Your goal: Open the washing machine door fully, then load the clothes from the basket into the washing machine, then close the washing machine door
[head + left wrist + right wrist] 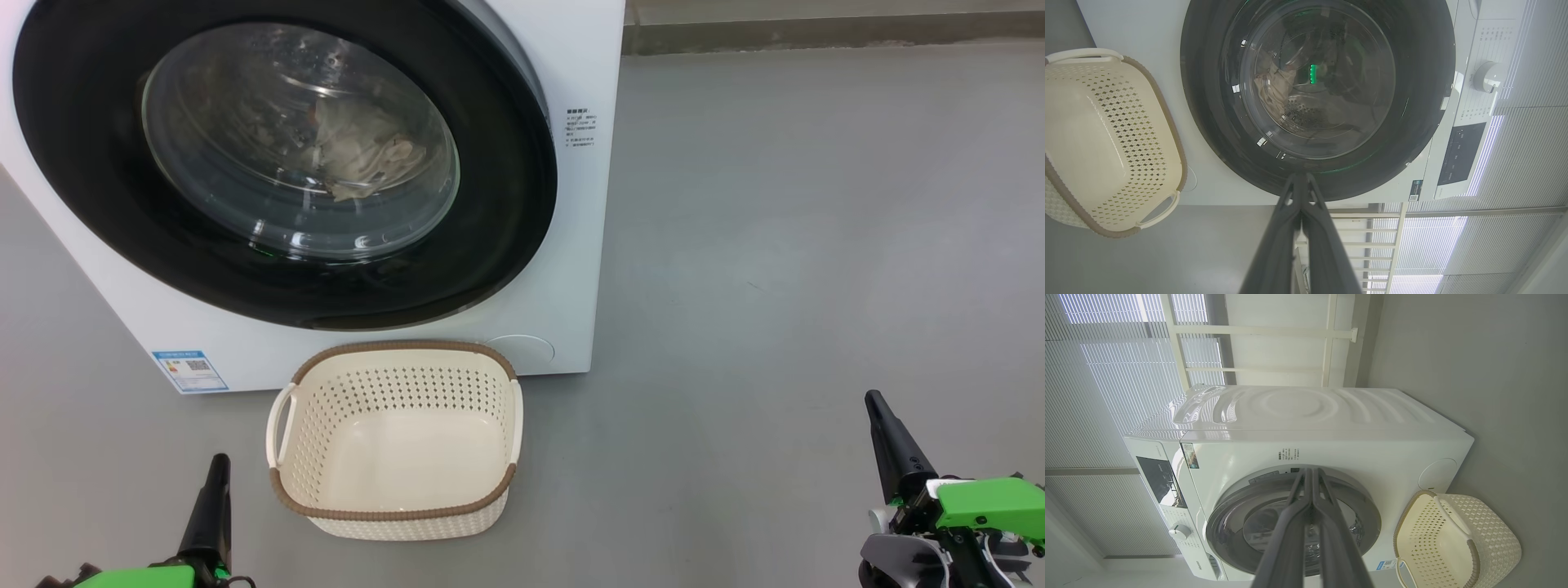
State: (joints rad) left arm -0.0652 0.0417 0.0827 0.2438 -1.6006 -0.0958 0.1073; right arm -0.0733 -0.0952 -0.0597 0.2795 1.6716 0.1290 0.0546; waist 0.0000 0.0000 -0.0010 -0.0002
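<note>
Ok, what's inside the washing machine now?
Through the shut door, crumpled cream clothes lie in the drum. Its black rim and reflections hide the rest.

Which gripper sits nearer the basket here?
Left. The left gripper is close beside the basket, on its left; the right gripper is far off to its right.

Cream perforated basket (pixel 397 390) (brown rim)
</note>
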